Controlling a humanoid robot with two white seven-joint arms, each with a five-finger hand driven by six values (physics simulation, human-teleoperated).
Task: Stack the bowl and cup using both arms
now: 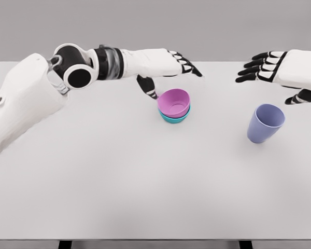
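Overall, head view: a white tabletop (145, 197) carried two nested bowls and one cup, with both arms reaching in above them.
Left hand (171, 65): it hovered just behind the bowls, its black-jointed fingers stretched out flat and relaxed, the thumb (146, 86) hanging down beside the pink rim; whether the thumb touched the bowl could not be told. It held nothing.
Right hand (280, 70): it hung above and behind the cup, fingers spread and pointing toward the picture's left, thumb lowered near the cup's rim, apart from it. It gripped nothing.
Pink bowl (174, 101): it sat nested inside the teal bowl (173, 118), near the tabletop's middle.
Purple cup (266, 123): it stood upright on the tabletop, well apart to the right of the bowls, mouth open.
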